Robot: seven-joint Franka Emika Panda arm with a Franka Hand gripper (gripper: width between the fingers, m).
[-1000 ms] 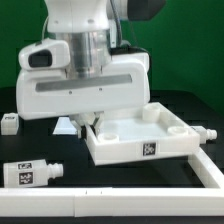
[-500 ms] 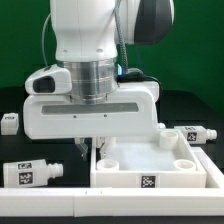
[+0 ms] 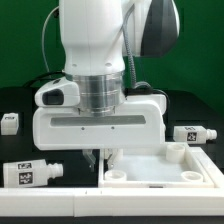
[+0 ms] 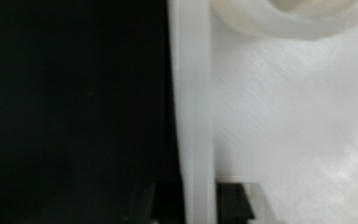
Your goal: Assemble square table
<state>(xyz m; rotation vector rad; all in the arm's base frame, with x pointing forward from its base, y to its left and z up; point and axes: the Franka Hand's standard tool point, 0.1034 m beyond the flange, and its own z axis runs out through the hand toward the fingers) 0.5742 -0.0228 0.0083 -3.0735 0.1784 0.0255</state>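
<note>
- The black surface carried everything. The long white border wall ran along its near edge, in front of the gripper.
- The square tabletop lay open side up beneath the gripper and spread from it toward the exterior view's right. Nearly all its bulk therefore sat to one side of the hold.
- The gripper hung straight down, clenched on the tabletop's raised rim. In the wrist view that thin wall ran lengthwise between the two dark fingertips.
- The coming move turned on this: the rim's long axis lay square to the jaws' closing line. A drag along or across that wall looked safe, but a twist could have pivoted the tray in the pinch.
- The near leg lay well off toward the exterior view's left, the right leg beyond the tray, and the far leg farthest away.
- A round socket sat inside the rim, near the pinch.
</note>
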